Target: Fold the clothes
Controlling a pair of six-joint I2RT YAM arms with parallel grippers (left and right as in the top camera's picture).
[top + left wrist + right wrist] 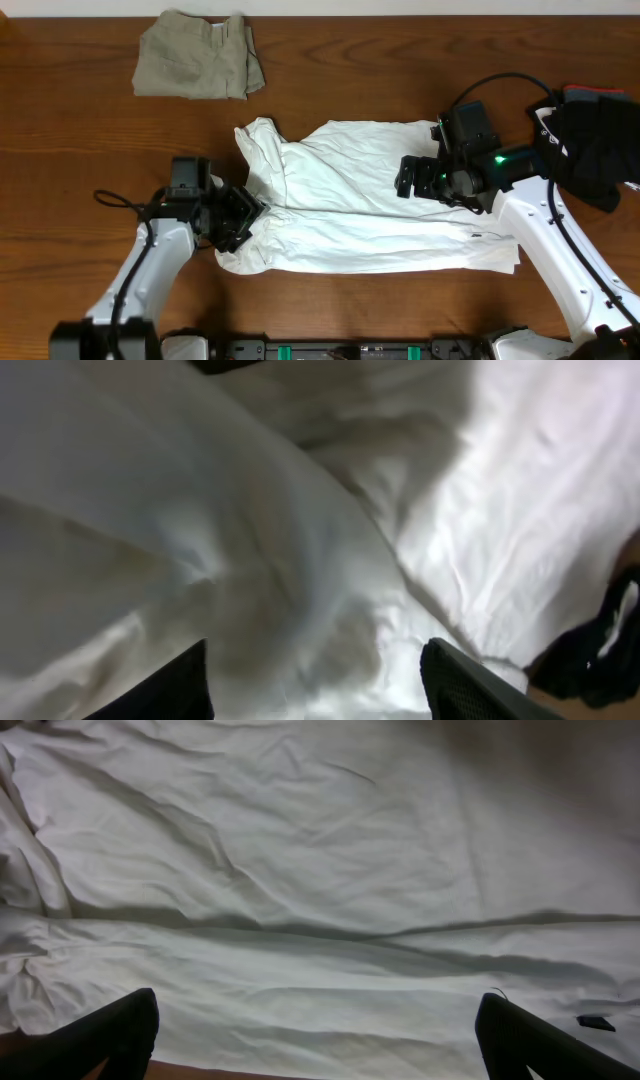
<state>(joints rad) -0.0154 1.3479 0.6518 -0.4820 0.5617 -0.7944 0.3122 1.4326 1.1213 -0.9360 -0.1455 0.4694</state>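
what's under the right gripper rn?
The white T-shirt, creased lengthwise, beneath the open right gripper. The table underneath is covered, apart from a wood sliver.

Nothing in these views can be read: no words, numbers or brand marks. The only thing like a label is a small dark tag [595, 1020] on the white T-shirt [320, 870]. It is too small for any lettering on it to be made out.
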